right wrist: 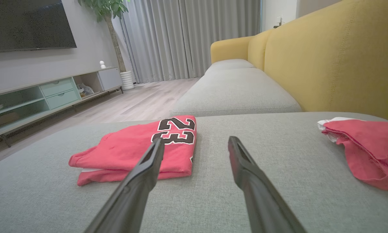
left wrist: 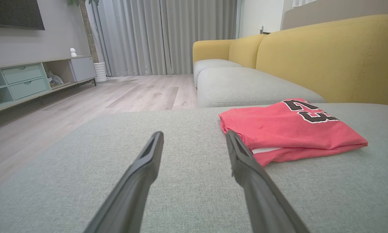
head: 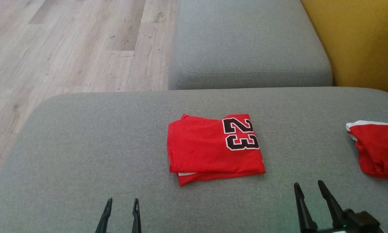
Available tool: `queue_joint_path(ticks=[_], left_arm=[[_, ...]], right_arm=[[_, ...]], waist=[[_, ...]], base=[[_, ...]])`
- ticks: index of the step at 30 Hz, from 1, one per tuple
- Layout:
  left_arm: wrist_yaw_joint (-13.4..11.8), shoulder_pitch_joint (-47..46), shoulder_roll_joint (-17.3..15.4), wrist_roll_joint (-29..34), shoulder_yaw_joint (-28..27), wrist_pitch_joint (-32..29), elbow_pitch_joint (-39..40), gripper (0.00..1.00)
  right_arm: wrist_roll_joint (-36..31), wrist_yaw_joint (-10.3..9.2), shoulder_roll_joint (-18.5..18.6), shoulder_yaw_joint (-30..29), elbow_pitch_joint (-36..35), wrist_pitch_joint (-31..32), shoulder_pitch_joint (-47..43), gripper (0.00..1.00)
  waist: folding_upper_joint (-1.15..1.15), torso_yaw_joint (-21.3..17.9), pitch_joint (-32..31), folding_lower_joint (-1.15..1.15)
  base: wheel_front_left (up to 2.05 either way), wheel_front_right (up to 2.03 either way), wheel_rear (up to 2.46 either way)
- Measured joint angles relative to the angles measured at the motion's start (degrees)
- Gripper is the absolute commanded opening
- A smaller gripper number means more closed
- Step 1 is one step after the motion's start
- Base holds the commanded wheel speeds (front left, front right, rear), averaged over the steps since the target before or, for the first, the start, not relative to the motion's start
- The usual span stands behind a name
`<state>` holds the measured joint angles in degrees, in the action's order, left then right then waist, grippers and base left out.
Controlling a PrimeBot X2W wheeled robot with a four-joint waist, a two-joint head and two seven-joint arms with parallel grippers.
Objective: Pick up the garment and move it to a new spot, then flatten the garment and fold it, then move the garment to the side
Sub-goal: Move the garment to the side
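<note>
A red garment [head: 210, 149] with a black and white "23" lies folded into a neat rectangle in the middle of the grey sofa cushion [head: 83, 145]. The same garment [left wrist: 287, 129] lies ahead and to the right of the left fingers, and the garment [right wrist: 142, 149] lies ahead and to the left in the right wrist view. My left gripper [head: 122, 202] stands open at the cushion's near edge, below and left of the garment. My right gripper [head: 309, 186] is open too, below and right of it. Neither touches the cloth.
A second red garment [head: 378, 149] with white trim lies crumpled at the cushion's right edge. A further grey cushion [head: 249, 45] lies behind, with the yellow sofa back [head: 365, 38] at the right. Wooden floor [head: 67, 48] runs along the left.
</note>
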<state>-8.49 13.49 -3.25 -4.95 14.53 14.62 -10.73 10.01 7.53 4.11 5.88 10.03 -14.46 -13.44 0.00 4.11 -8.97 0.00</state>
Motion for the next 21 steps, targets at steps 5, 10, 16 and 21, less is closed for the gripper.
queue_joint_path(ticks=[5, 10, 16, 21], left_arm=[[0.3, 0.0, 0.0, 0.0, -0.1, 0.0, 0.0, 1.00], [0.4, 0.0, 0.0, 0.4, -0.1, 0.0, 0.0, 1.00], [0.4, 0.0, 0.0, 0.5, -0.8, 0.0, 0.0, 1.00], [0.5, 0.0, 0.0, 0.5, -0.9, 0.0, 0.0, 1.00]], right_arm=[[0.0, 0.00, -0.3, -0.9, 0.5, 0.0, -0.3, 1.00], [-0.6, 0.00, -0.9, -1.5, 1.0, 0.0, -0.2, 1.00], [-1.0, 0.00, -1.4, -1.7, 2.1, 0.0, -0.2, 1.00], [-1.0, 0.00, -1.5, -2.0, 2.7, 0.0, -0.2, 1.00]], waist=[[0.00, 0.3, -0.1, 0.00], [0.00, 0.3, 0.1, 0.00], [0.00, 0.3, 0.2, 0.01], [0.00, 0.2, 0.3, 0.00]], base=[[0.00, 0.00, 0.00], [0.00, 0.00, 0.00], [0.00, 0.00, 0.00], [0.00, 0.00, 0.00]])
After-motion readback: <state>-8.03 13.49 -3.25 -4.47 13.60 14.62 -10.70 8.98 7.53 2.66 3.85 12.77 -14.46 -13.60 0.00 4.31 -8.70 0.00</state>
